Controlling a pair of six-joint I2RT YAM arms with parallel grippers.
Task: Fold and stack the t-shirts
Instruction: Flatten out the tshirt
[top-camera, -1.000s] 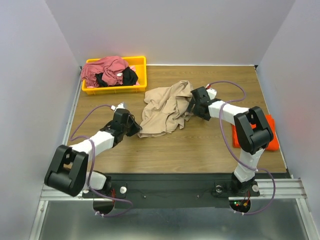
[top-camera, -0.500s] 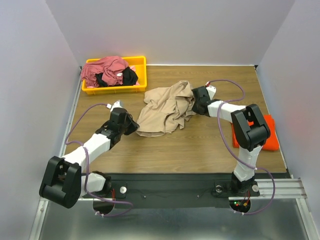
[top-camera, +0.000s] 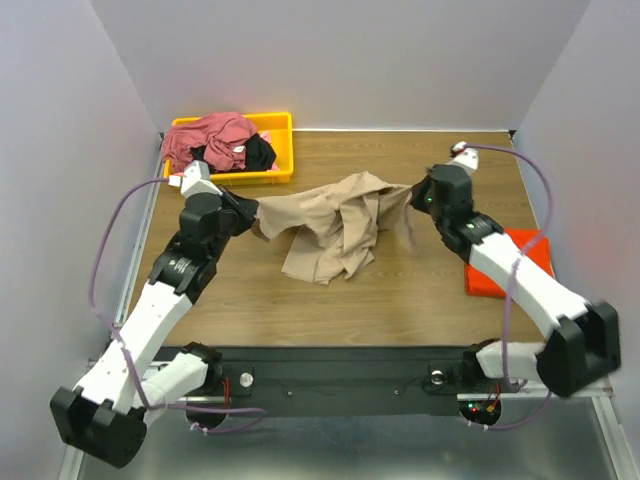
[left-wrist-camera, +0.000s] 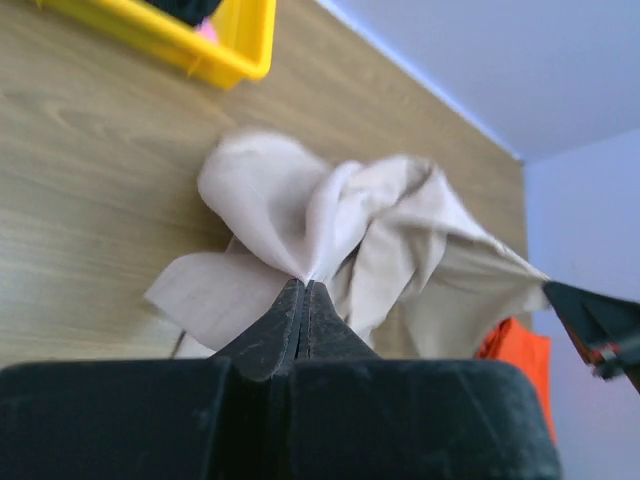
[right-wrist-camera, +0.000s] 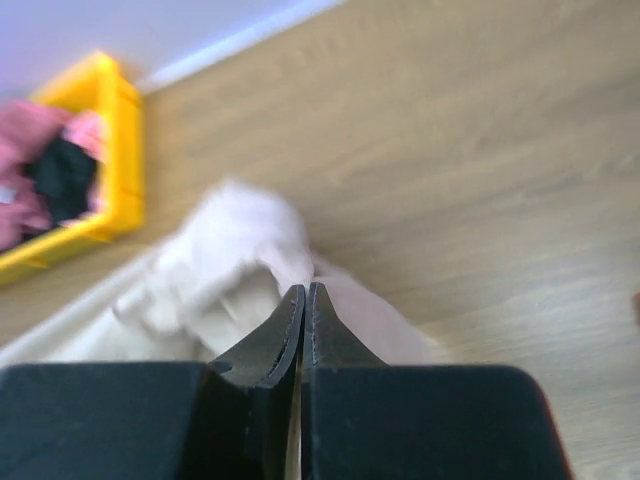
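Tan soft-cloth t-shirt (top-camera: 340, 225) hangs crumpled over the middle of the wooden desk (top-camera: 400, 300), strung between the left gripper (top-camera: 248, 212), its jaws pressed together on one bunched edge, and the right gripper (top-camera: 414, 196), pinching the opposite edge, apparently so the two can draw it out flat for folding. Beside the right arm lies a folded orange-red t-shirt (top-camera: 505, 265), likely the stack's base, while a dusty rose-red t-shirt (top-camera: 210, 135) and a black t-shirt (top-camera: 258, 152) wait heaped in the yellow plastic bin (top-camera: 230, 180).

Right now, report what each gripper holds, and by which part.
Left gripper pinches the tan t-shirt by a bunched fold at its left end; right gripper pinches its right end.
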